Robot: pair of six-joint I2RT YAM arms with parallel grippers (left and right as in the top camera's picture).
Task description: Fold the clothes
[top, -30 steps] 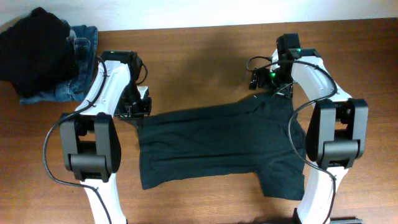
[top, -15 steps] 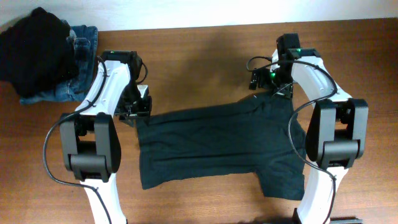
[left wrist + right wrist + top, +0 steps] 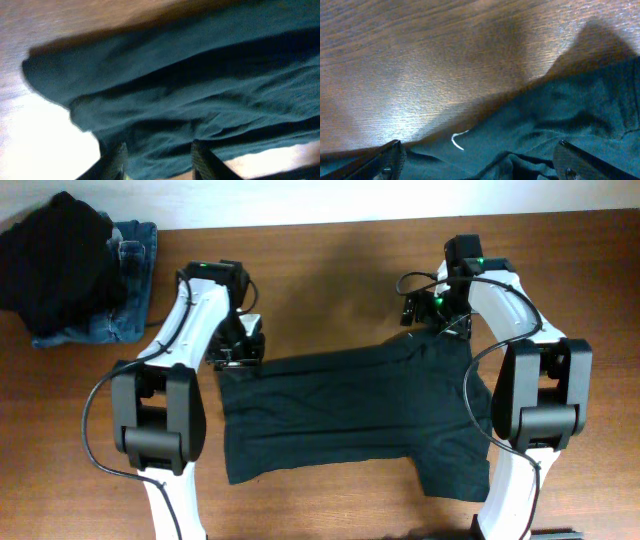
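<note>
The clothes, one very dark green T-shirt [image 3: 350,415], lie spread flat on the middle of the wooden table [image 3: 320,270]. My left gripper [image 3: 238,352] hovers over the shirt's far left corner. In the left wrist view its fingers [image 3: 117,159] stand apart over rumpled cloth [image 3: 180,90], and the left gripper [image 3: 159,157] pinches nothing. My right gripper [image 3: 440,320] sits at the shirt's far right corner. The right gripper [image 3: 480,162] is wide open just above the cloth [image 3: 560,115], near a short white thread [image 3: 457,141].
A heap of black clothing [image 3: 55,260] lies on blue denim jeans [image 3: 125,280] in the table's far left corner. Both arms reach in from the table's near edge. The table's far edge runs along the top.
My left gripper has opened, let go of the shirt's far left corner and shifted to the right along the far hem. The corner now lies flat. The right arm has stayed still.
</note>
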